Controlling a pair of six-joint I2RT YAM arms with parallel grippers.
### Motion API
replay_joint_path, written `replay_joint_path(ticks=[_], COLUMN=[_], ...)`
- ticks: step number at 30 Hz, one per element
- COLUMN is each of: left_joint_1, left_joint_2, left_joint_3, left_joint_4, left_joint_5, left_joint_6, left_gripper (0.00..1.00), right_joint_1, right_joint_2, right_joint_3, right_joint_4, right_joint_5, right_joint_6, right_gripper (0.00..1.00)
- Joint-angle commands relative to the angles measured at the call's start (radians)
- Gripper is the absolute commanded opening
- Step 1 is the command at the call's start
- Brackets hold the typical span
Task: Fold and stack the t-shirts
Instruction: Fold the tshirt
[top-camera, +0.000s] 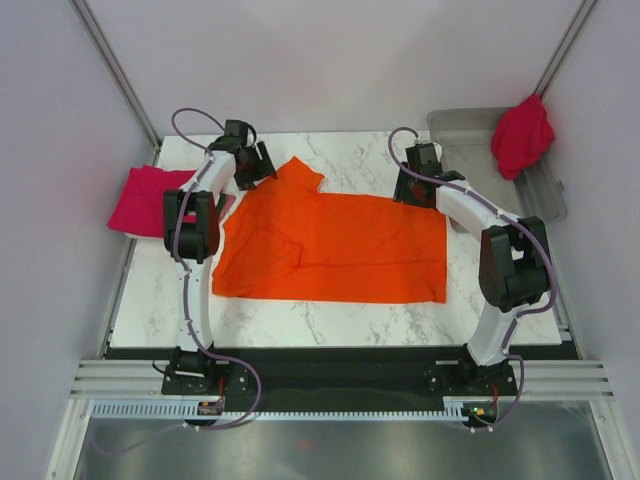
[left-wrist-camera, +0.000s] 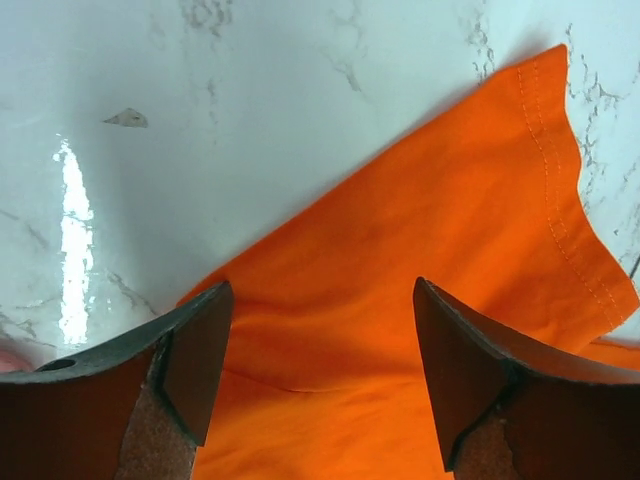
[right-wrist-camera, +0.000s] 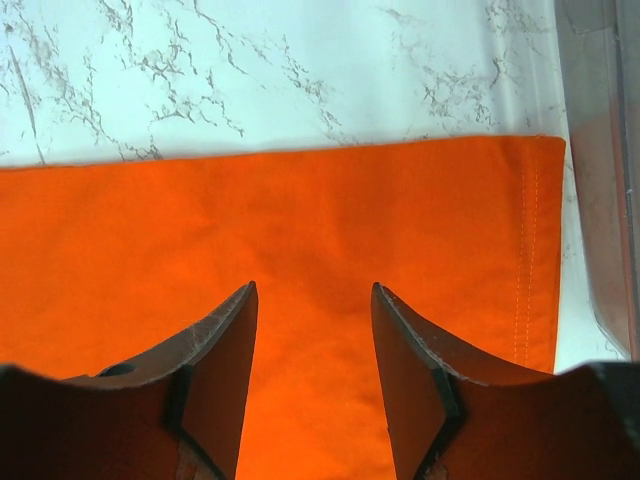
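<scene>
A crimson shirt (top-camera: 145, 198) lay folded at the left edge of the table (top-camera: 160, 300). The left gripper (left-wrist-camera: 320, 285) hung open over the far-left sleeve of the orange shirt (top-camera: 340, 250), holding nothing. That shirt lay spread mid-table. The right gripper (right-wrist-camera: 314, 287) hung open, also empty, above its far right hem corner, beside the bin (top-camera: 545, 195), where a second crimson shirt (top-camera: 522, 133) draped. Folding the orange one looked barely begun. Next, I'd say, both needed to drop, pinch the far edge and carry it nearward.
</scene>
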Motion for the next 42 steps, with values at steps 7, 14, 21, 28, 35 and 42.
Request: replay_joint_path(ticks=[7, 14, 21, 28, 35, 42], left_joint_1=[0.036, 0.089, 0.152, 0.163, 0.158, 0.145], left_joint_2=[-0.001, -0.112, -0.211, -0.193, -0.172, -0.089], left_joint_3=[-0.04, -0.173, -0.29, -0.267, -0.243, -0.132], left_joint_4=[-0.015, 0.023, 0.108, 0.12, 0.171, 0.183], left_joint_5=[0.007, -0.057, -0.057, -0.036, 0.035, 0.099], left_joint_6=[0.028, 0.017, 0.005, 0.014, 0.0, 0.003], left_gripper=[0.2, 0.02, 0.02, 0.06, 0.9, 1.0], right_joint_1=[0.004, 0.004, 0.002, -0.024, -0.055, -0.061], right_joint_2=[-0.037, 0.012, 0.118, 0.244, 0.336, 0.414], right_joint_3=[-0.022, 0.005, 0.119, 0.223, 0.341, 0.418], right_joint_4=[0.046, 0.044, 0.013, -0.017, -0.054, -0.077], right_joint_5=[0.015, 0.05, 0.109, 0.119, 0.161, 0.199], right_joint_6=[0.016, 0.021, 0.018, 0.025, 0.004, -0.019], right_gripper=[0.58, 0.58, 0.58, 0.58, 0.63, 0.63])
